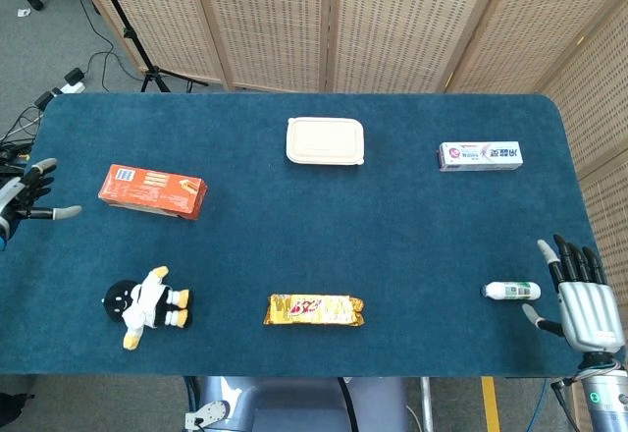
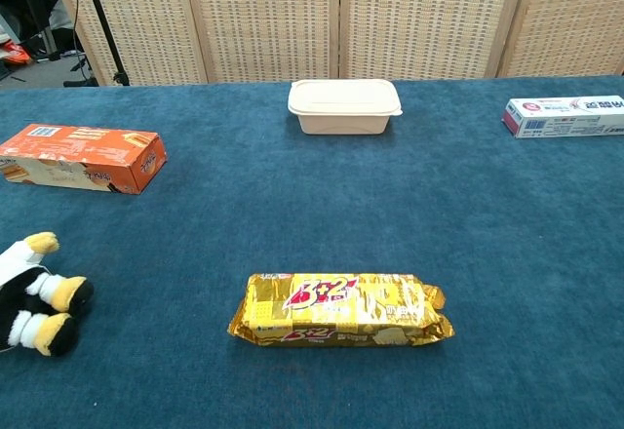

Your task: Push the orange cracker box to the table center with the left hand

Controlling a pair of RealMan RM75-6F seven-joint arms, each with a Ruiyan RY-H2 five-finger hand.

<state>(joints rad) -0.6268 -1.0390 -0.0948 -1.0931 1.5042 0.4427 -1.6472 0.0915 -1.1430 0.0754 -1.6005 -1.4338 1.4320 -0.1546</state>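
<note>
The orange cracker box (image 1: 152, 190) lies flat on the left part of the blue table (image 1: 392, 226); the chest view shows the orange cracker box (image 2: 82, 157) at its far left. My left hand (image 1: 22, 201) hovers at the table's left edge, fingers spread, empty, a short way left of the box and apart from it. My right hand (image 1: 583, 299) hovers open at the near right corner, holding nothing. Neither hand appears in the chest view.
A penguin plush (image 1: 147, 305) lies in front of the box. A yellow biscuit pack (image 1: 313, 309) sits front centre, a beige lidded container (image 1: 325, 141) at the back, a toothpaste box (image 1: 479, 155) back right, a small white bottle (image 1: 510, 291) beside my right hand.
</note>
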